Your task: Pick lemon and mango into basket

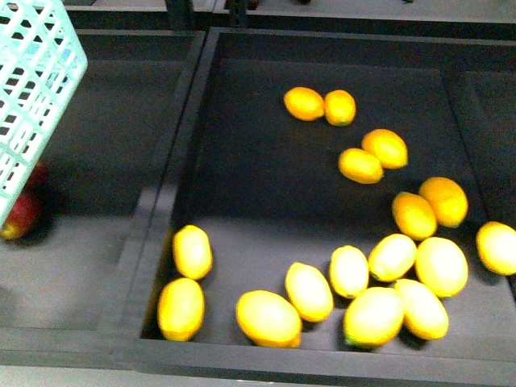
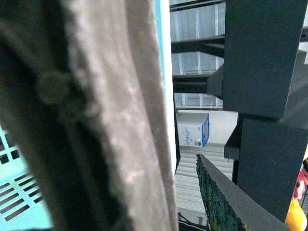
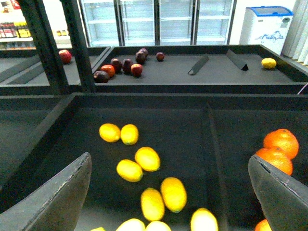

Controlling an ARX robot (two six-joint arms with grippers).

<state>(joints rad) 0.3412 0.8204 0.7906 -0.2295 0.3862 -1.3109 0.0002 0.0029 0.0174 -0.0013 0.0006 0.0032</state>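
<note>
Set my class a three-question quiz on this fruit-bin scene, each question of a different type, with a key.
1. True or false: the right gripper is shut on a fruit.
2. In the front view, the basket shows at the: A) upper left, B) lower right, C) centre.
3. What colour are the fruits just below the basket?
Key: 1 false, its jaws stand wide open above the yellow fruits. 2 A. 3 red.
</note>
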